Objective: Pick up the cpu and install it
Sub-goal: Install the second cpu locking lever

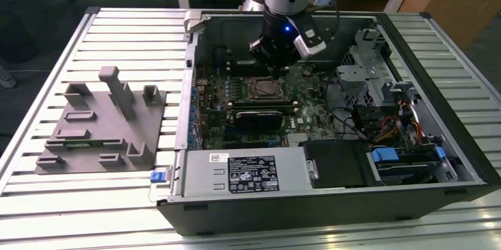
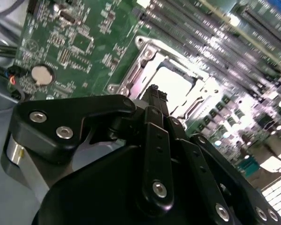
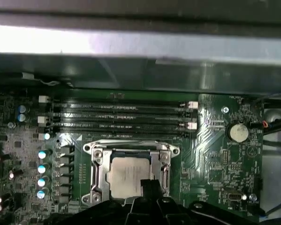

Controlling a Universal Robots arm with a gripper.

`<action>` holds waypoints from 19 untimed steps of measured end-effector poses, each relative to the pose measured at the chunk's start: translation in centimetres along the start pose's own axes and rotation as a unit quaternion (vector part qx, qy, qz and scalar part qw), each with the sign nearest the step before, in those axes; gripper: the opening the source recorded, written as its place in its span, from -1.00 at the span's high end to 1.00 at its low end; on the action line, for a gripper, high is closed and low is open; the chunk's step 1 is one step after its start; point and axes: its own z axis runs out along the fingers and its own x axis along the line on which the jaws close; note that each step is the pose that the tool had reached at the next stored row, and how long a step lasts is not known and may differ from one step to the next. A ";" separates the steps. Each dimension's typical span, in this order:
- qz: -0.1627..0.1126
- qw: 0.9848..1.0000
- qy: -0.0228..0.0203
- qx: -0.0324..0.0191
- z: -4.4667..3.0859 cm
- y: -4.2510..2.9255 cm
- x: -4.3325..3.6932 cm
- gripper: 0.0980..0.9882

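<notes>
On the exterior view's left, a grey fixture [image 1: 102, 124] with upright posts rests on the slatted table [image 1: 47, 215], just beside an open computer case [image 1: 329, 115]. Inside the case, the green motherboard [image 1: 259, 106] lies flat, and the arm comes down over its middle with the gripper [image 1: 276, 69] just above the socket frame [image 1: 264, 88]. In both wrist views the cpu [image 3: 125, 177] [image 2: 175, 86], a pale silvery square, sits inside the metal socket frame [image 3: 130, 171]. The black fingertips [image 3: 148, 187] hang close over one edge of the chip, drawn together with nothing between them. 4 memory slots [image 3: 121, 119] run alongside the socket. A round coin battery [image 3: 238, 132] sits farther along the board. To the exterior view's right are grey drive bays [image 1: 368, 68] and coloured cables [image 1: 399, 127].
</notes>
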 end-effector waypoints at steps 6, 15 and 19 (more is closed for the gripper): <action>0.000 1.000 0.009 -0.001 -0.02 -0.85 0.02 0.98; 0.000 1.000 0.009 -0.001 -0.01 -2.43 0.05 0.98; 0.000 1.000 0.011 -0.001 0.14 -2.74 0.06 0.98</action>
